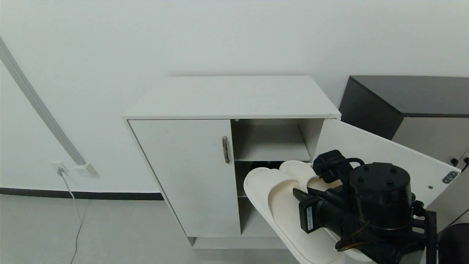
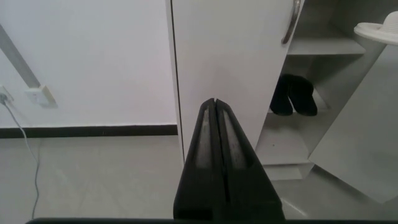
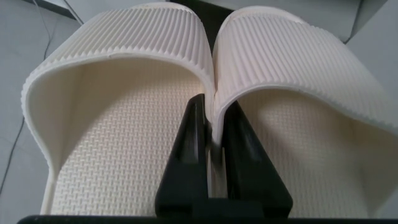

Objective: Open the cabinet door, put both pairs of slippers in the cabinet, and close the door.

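Hanging before the open cabinet [image 1: 227,99], the right claw [image 1: 300,194] grips the white slippers [image 1: 278,205]. Left wrist view: the left claw [image 2: 214,109] is squeezed shut; black slippers [image 2: 293,96] sit inside the cabinet. Right wrist view: white slippers pinched by their inner sides.

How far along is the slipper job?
Done: the white cabinet's right door is open, and a dark pair of slippers sits inside. In hand: the right gripper, jaws shut, holds the cream ribbed slippers before the opening. Left: shelve them, close the door.
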Available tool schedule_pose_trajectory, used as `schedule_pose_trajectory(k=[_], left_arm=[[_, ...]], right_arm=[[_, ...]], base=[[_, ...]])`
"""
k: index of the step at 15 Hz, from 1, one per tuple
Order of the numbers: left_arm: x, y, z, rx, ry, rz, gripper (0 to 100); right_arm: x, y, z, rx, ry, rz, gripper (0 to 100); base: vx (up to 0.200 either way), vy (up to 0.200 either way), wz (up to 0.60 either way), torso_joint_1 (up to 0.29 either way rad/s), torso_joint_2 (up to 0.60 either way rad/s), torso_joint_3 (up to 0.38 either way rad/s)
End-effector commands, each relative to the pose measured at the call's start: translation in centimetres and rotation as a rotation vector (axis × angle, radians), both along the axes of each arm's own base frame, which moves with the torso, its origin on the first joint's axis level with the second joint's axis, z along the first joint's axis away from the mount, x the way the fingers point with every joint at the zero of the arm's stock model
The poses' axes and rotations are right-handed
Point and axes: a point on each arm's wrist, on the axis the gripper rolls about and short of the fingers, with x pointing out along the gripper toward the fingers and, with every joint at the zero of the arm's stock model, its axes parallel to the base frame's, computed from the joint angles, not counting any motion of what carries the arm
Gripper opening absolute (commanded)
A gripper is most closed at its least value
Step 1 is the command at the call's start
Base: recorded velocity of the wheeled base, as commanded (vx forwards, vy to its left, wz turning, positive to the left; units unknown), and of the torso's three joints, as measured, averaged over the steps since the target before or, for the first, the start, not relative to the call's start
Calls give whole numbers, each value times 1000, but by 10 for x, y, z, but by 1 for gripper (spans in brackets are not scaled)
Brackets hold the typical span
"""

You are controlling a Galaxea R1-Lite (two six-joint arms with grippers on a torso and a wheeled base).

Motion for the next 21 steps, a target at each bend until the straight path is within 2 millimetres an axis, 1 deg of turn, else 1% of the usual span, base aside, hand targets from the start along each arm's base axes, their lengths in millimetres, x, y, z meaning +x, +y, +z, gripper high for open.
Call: schedule_pose_trajectory(k=[1, 9, 12, 19, 21], left_arm=[[0, 0, 0, 0, 2, 0, 0], [0, 0, 0, 0, 0, 0, 0], [0, 0, 0, 0, 0, 0, 0], [0, 0, 0, 1, 0, -1, 0], [0, 0, 0, 0, 0, 0, 0]], right_arm=[[0, 0, -1, -3, 3, 1, 0], [-1, 1, 0, 0, 0, 6, 0], [-2, 5, -4, -9, 7, 15, 0], [2, 7, -14, -34, 29, 10, 0], [5, 10, -19, -46, 41, 9, 0]], base=[[0, 0, 0, -188, 510, 315], [0, 0, 0, -157, 483, 330], [0, 0, 0, -110, 455, 346], [0, 0, 0, -39, 432, 381], [0, 0, 0, -2, 149, 159]])
